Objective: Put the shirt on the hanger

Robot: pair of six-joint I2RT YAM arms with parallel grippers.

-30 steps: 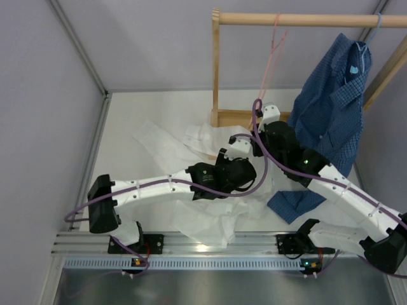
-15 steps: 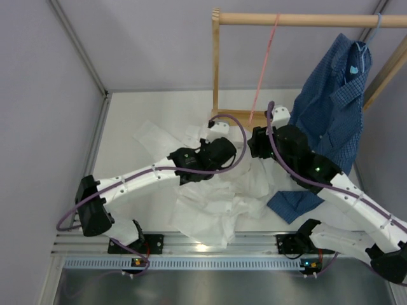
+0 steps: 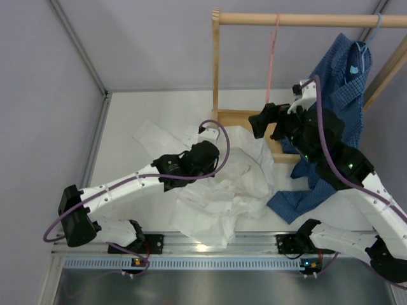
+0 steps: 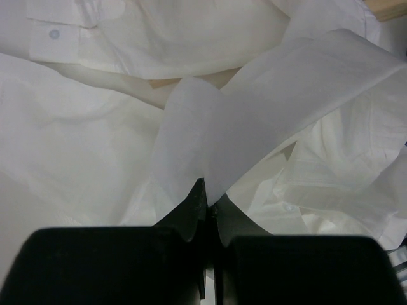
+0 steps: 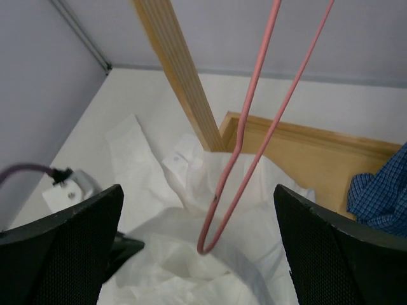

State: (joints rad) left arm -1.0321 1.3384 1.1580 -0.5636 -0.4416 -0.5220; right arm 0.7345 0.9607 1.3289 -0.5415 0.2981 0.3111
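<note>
The white table (image 3: 127, 121) carries a wooden rack (image 3: 216, 76), whose flat base frame stands on the surface toward the back right. A white shirt (image 3: 222, 190) lies crumpled on the tabletop in front of the rack's upright post and to its left. One flatter part is spread out to the left of the post, and the shirt's far edge laps up against the base frame. In front of the rack's base, toward the table's near edge, the bottom of a blue checked shirt (image 3: 289, 203) rests on the surface just beside the white heap.
</note>
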